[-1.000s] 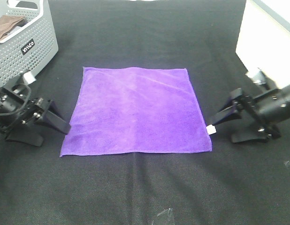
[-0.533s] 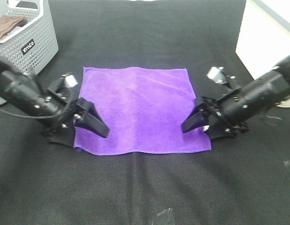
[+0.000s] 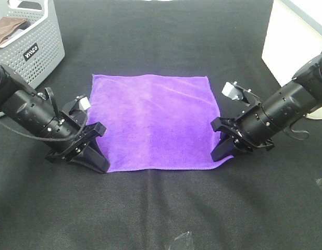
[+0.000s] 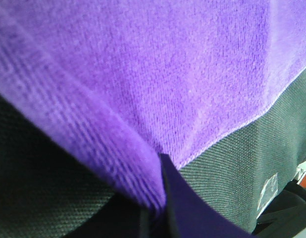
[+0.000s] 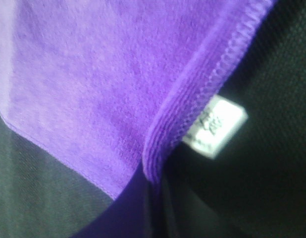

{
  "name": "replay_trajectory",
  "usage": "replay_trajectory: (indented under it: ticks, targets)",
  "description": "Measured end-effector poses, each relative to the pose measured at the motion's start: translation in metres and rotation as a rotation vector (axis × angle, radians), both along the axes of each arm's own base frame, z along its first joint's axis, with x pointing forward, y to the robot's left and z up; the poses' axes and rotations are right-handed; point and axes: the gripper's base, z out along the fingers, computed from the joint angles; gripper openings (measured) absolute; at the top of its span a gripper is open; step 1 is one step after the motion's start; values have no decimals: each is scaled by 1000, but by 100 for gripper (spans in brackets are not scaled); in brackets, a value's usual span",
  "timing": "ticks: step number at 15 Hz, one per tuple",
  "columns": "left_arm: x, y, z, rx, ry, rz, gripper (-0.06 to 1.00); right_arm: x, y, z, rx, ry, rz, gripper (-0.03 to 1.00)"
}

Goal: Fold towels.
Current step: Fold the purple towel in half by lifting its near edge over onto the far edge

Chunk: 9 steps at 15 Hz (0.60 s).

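Note:
The bright purple towel [image 3: 153,120] lies flat on the black table, with its near left corner drawn in a little. My left gripper [image 3: 98,160] is down at that near left corner. In the left wrist view the towel's edge [image 4: 118,163] runs in between the closed fingers [image 4: 192,218]. My right gripper [image 3: 221,152] is down at the near right corner. In the right wrist view the stitched edge [image 5: 192,99] is pinched at the fingers [image 5: 123,208], with the white tag [image 5: 215,126] just beside it.
A grey perforated basket [image 3: 33,52] holding a brown cloth [image 3: 7,28] stands at the back left. A white box [image 3: 294,36] stands at the back right. A small clear object [image 3: 182,240] lies at the table's front edge.
Both arms moved in from the sides onto the towel's near corners, then lowered their fingertips onto the cloth. The near left corner has shifted inward.

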Motion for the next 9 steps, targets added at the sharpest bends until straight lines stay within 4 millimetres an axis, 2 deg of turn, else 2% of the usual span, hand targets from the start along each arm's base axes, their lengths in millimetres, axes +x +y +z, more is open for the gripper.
replay_trajectory:
  ticks: [3,4,6,9]
  targets:
    - [-2,0,5,12,-22,-46,0,-3,1,6,17,23,3,0]
    - [-4,1,9,33,-37,-80,0,-3,2,14,30,18,4,0]
    - [-9,4,28,57,-78,-106,0,-11,2,35,49,3,-10,0]
    - [-39,11,51,85,-109,-95,0,-39,1,60,75,14,-21,0]
